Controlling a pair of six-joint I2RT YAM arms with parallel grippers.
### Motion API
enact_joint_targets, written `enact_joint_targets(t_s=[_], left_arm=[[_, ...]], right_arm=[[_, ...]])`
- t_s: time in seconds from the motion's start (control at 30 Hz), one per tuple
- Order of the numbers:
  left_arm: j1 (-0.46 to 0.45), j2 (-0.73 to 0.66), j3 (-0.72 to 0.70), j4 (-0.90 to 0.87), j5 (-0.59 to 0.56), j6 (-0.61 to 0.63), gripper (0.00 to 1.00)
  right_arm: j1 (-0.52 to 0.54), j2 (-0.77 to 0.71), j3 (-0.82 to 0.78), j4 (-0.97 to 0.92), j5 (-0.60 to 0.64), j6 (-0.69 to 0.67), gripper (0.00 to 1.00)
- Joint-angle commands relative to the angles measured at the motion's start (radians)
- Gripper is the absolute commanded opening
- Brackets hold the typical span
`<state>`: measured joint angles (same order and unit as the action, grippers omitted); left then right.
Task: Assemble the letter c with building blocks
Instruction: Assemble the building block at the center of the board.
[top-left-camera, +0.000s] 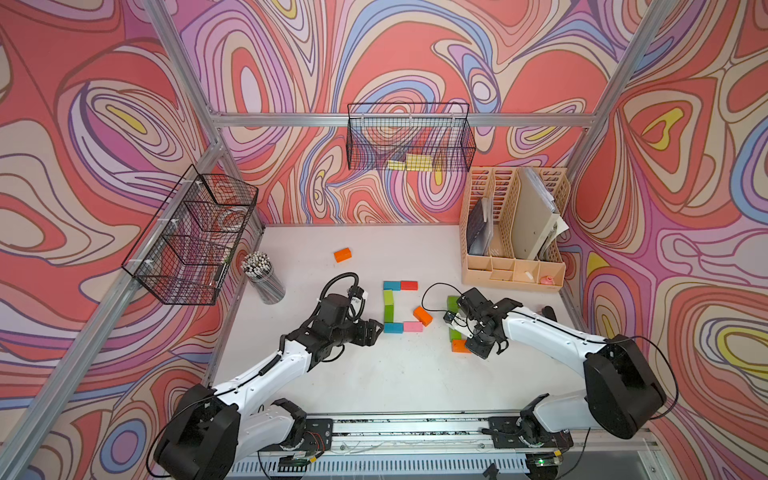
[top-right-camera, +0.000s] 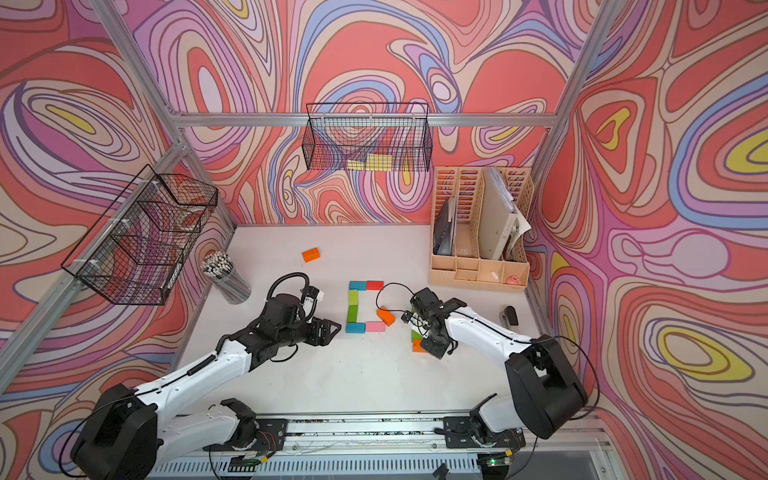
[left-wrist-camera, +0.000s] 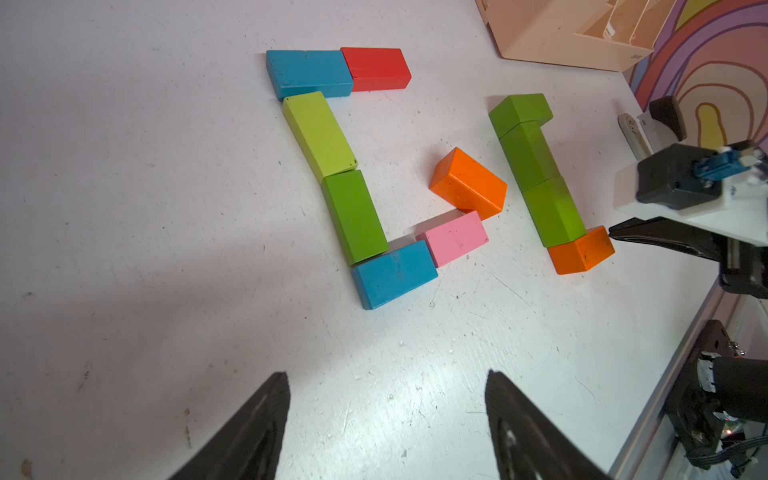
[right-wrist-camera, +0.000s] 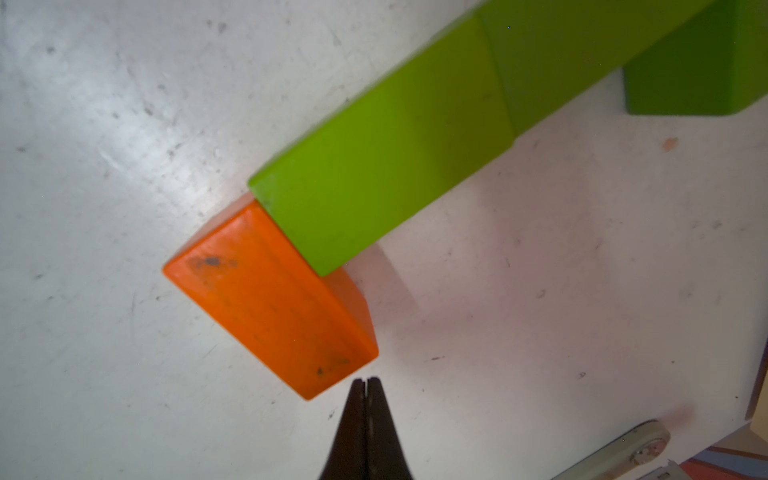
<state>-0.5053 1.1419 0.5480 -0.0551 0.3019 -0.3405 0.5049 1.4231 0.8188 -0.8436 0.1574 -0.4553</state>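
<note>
- White table (top-left-camera: 374, 382): all blocks lie flat on it, most mid-table between the arms.
- C outline: blue block (left-wrist-camera: 309, 72) and red block (left-wrist-camera: 376, 68) form the far bar, light green block (left-wrist-camera: 320, 135) and dark green block (left-wrist-camera: 355, 216) the spine, lower blue block (left-wrist-camera: 395, 274) and pink block (left-wrist-camera: 455, 237) the near bar.
- Row of three green blocks (left-wrist-camera: 536, 166): separate line on the C's open side, near the right arm.
- Left gripper (left-wrist-camera: 386, 374): jaws apart, empty, just off the lower blue block.
- Right gripper (right-wrist-camera: 365, 384): jaws together, holding nothing.
- End orange block (right-wrist-camera: 270, 307): caps the green row's near end, long axis crosswise to the row. The right gripper's tip sits just beside its short end; contact is unclear.
- The right arm is clearly nearer. A closed tip probably means a nudge along the block's length.
- Askew orange block (left-wrist-camera: 469, 183): at the pink block's end, seemingly touching.
- Lone orange block (top-left-camera: 342, 254): well apart, toward the back.
</note>
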Motion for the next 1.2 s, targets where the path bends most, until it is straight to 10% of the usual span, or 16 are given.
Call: enact_joint_targets(t_s=[0.0,1.17], left_arm=[[-0.007,-0.008,-0.002,0.009,-0.007,0.018,0.77],[-0.006,0.0,0.0,0.007,-0.01,0.021,0.77]], right_arm=[[-0.003,0.005,0.017,0.008,-0.018,-0.005,0.0],[-0.003,0.004,0.025,0.022,-0.03,-0.005,0.0]])
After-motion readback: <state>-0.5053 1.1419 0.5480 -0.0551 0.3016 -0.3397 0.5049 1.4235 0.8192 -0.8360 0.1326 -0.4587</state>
